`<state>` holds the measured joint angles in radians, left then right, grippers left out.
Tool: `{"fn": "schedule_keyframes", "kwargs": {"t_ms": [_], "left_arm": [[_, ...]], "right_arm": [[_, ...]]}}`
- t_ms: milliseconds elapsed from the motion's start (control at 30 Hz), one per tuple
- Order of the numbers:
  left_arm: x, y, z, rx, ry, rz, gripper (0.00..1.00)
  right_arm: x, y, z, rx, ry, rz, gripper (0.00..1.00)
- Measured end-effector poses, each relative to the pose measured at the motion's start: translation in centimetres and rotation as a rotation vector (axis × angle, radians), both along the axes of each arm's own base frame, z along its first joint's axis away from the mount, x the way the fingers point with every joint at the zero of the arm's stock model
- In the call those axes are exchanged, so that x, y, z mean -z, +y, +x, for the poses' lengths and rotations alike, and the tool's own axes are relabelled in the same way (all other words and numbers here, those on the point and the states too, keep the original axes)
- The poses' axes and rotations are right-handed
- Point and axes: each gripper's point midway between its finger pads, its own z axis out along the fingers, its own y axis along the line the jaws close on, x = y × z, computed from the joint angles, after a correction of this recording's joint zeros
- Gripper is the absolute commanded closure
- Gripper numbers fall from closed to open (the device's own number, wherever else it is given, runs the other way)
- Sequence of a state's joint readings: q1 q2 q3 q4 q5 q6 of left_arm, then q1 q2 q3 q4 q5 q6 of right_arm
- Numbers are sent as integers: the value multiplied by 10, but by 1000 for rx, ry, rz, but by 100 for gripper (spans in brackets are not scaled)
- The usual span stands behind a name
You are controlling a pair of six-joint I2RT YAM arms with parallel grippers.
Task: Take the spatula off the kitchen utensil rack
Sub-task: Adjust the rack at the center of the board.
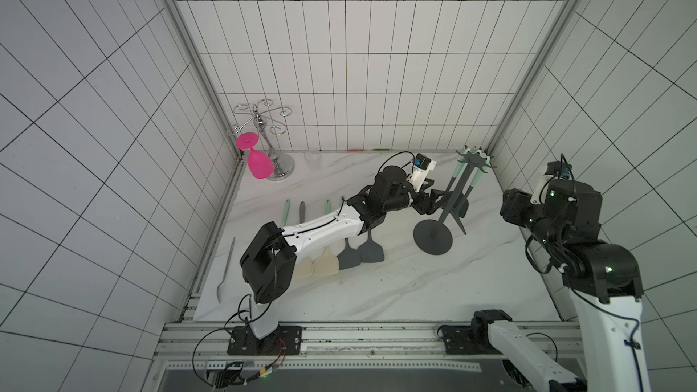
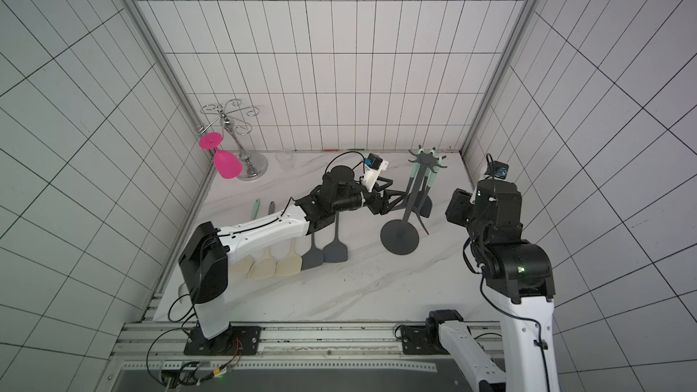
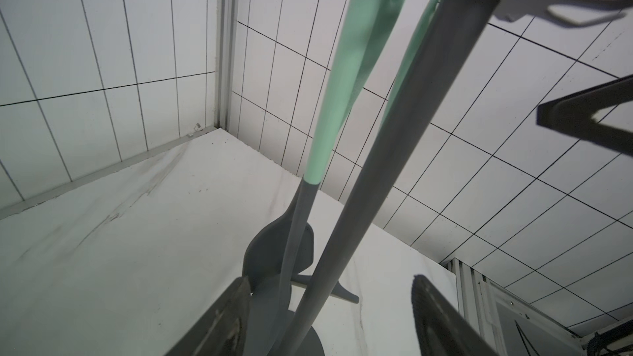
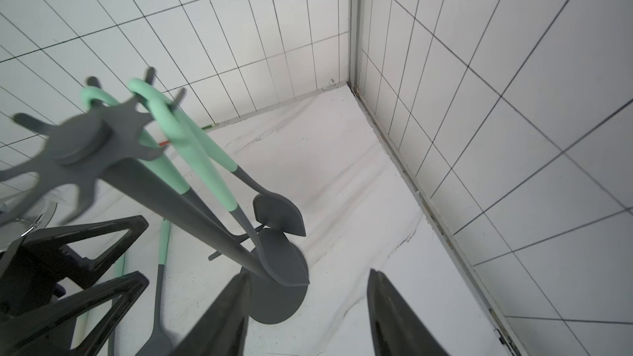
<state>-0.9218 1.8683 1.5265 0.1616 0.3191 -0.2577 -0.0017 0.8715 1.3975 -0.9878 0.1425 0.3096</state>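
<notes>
Left gripper (image 1: 443, 199) was nearer, jaws open just short of the rack's (image 1: 432, 239) pole. Spatula (image 3: 342, 80) hung upright from the top hooks just past that pole; right gripper (image 4: 308, 273) gaped empty, further off.

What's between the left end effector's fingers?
Nothing yet; the rack's pole is just beyond the open left end effector; clearest in the top right view.

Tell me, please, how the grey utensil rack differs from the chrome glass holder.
The utensil rack is matte dark grey, the glass holder shiny chrome. The rack's hooks are straight, the holder's arms curl. The rack carries mint-handled utensils, the holder a pink glass. Both have round bases.
</notes>
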Motion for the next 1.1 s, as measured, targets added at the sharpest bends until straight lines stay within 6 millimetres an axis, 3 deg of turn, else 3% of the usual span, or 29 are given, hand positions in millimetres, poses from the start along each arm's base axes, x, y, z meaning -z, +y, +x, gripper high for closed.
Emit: {"fn": "schedule_keyframes", "kwargs": {"t_ms": [200,300,467,633,867,1100], "left_arm": [[-7,-17,-6,40,-22,-50,29],[-13,-23,-2,42,-30,-71,29],[-23,-35,7,40,-50,-108,30],[-20,-43,13,41,-54,-112,30],[-12,-48,20,39,-56,-104,31],[-18,-49,18,63,-85,-108,41]], "right_arm": [[88,4,35,-38,88,283,42],[108,13,43,-75,60,363,42],[90,26,57,-172,-85,393,42],[75,31,72,-240,-164,355,42],[75,41,90,-303,-183,283,42],[76,49,104,-335,-209,225,42]]}}
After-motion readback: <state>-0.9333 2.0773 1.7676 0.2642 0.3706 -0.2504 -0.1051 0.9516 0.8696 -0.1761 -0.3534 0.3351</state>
